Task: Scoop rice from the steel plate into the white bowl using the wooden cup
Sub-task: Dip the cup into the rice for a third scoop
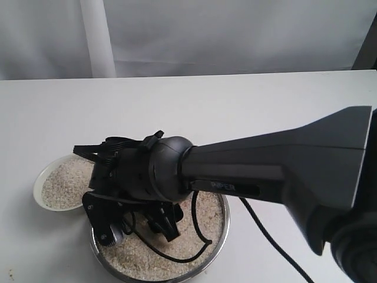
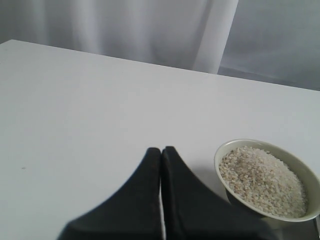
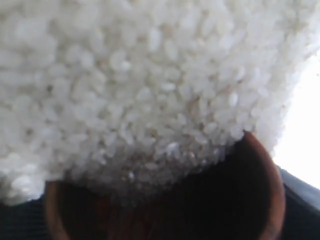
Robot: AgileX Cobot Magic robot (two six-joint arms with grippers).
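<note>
Right gripper (image 1: pixel 162 227): clamped on the wooden cup (image 3: pixel 260 200), low inside the steel plate (image 1: pixel 219 244).
Wooden cup: mouth tipped into the rice (image 3: pixel 150 90).
Steel plate: covered with rice.
White bowl (image 2: pixel 220 150): nearly full of rice, just beside the plate.
Left gripper (image 2: pixel 161 155): fingers pressed together, empty, high over the table.

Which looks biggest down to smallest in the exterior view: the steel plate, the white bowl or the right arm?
Largest to smallest:
1. right arm, filling much of the frame, though it is probably nearer the camera.
2. steel plate, partly hidden under the arm.
3. white bowl, clearly the smallest.
</note>
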